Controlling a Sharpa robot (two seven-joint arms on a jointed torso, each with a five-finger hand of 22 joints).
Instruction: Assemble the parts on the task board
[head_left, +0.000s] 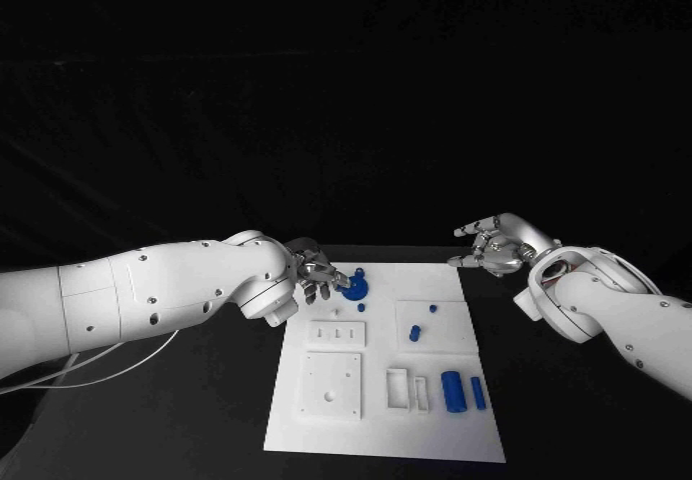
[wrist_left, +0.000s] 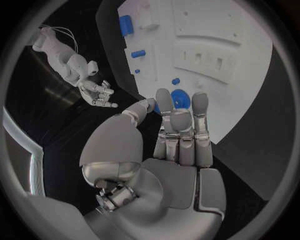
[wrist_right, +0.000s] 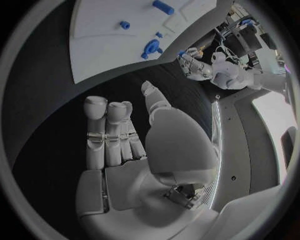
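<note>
The task board (head_left: 433, 420), a white plate, is laid lengthwise on the black bench (head_left: 202, 420) and is taken here as the landmark. The left robot hand (head_left: 320, 283) is held over the board's far-left corner, its fingertips brought right up to the round blue part (head_left: 355, 291) that sits there; whether that part is actually pinched cannot be told, since the fingers are seen extended and close together with the disc right at their tips, so the posture is judged to be an approach or a seating of that piece. The right robot hand (head_left: 492, 247) is kept off the board, beyond its far-right corner above the bench, fingers loosely curled and nothing held, presumably parked to leave the board free. Near the board's middle a short blue peg (head_left: 414, 333) is laid, and two blue cylinders (head_left: 462, 391) are rested by the near-right recesses, evidently waiting to be fitted. In the left wrist view the fingertips (wrist_left: 200, 102) are seen right against the disc, as they are in the head view; in the right wrist view the empty palm of the right robot hand is confirmed.
</note>
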